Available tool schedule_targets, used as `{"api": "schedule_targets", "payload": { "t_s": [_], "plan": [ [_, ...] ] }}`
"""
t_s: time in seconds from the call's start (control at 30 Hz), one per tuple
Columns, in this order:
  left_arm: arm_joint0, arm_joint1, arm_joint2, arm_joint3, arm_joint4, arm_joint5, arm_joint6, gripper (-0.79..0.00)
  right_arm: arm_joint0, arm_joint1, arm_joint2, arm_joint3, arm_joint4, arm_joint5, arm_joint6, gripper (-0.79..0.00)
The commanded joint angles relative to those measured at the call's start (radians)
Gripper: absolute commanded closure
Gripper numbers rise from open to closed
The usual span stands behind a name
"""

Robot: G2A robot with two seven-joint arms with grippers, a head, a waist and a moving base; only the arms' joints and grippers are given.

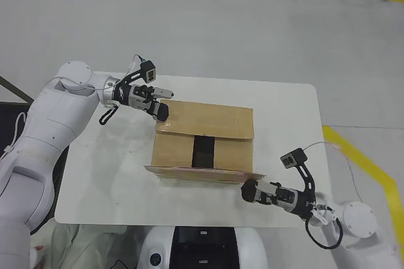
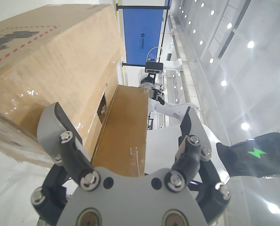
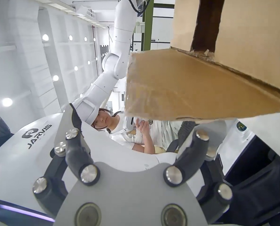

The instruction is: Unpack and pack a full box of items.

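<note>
The cardboard box (image 1: 212, 124) sits in the middle of the desk (image 1: 286, 111). The left pincer (image 1: 163, 102) is spread at its far left corner. The right pincer (image 1: 249, 191) is spread beside its near right corner.

Printed marks, left wrist view. On one face of the cardboard box (image 2: 60, 71) we found a red dashed line (image 2: 24, 42), bent into an arrowhead angle. Inside that angle was a black printed mark (image 2: 11, 37), seen too obliquely for us to make out. Near the far edge of that face ran small dark lettering (image 2: 95, 7), which we could not read. In the room behind the box, a blue panel (image 2: 143, 22) carried one short line of dark lettering (image 2: 142, 43) headed by a small emblem; it stood sideways in this view.
</note>
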Motion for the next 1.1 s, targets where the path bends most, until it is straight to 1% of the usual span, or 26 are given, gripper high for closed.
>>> {"api": "schedule_targets", "payload": {
  "t_s": [0.0, 0.2, 0.37, 0.7, 0.8, 1.07],
  "plan": [
    [0.000, 0.000, 0.000, 0.000, 0.000, 0.000, 0.000, -0.785, 0.021, 0.000, -0.002, 0.007, -0.002, -0.003, -0.011, -0.785],
    [0.000, 0.000, 0.000, 0.000, 0.000, 0.000, 0.000, -0.785, 0.109, -0.001, -0.028, 0.058, -0.036, -0.033, -0.035, -0.785],
    [0.000, 0.000, 0.000, 0.000, 0.000, 0.000, 0.000, -0.785, 0.186, -0.004, -0.062, 0.114, -0.040, -0.032, -0.047, -0.785],
    [0.000, 0.000, 0.000, 0.000, 0.000, 0.000, 0.000, -0.785, 0.295, -0.011, -0.112, 0.201, -0.042, -0.051, -0.074, -0.785],
    [0.000, 0.000, 0.000, 0.000, 0.000, 0.000, 0.000, -0.785, 0.325, -0.013, -0.123, 0.231, -0.041, -0.042, -0.096, -0.785],
    [0.000, 0.000, 0.000, 0.000, 0.000, 0.000, 0.000, -0.785, 0.385, -0.018, -0.159, 0.298, -0.057, 0.022, -0.147, -0.785]
  ]
}}
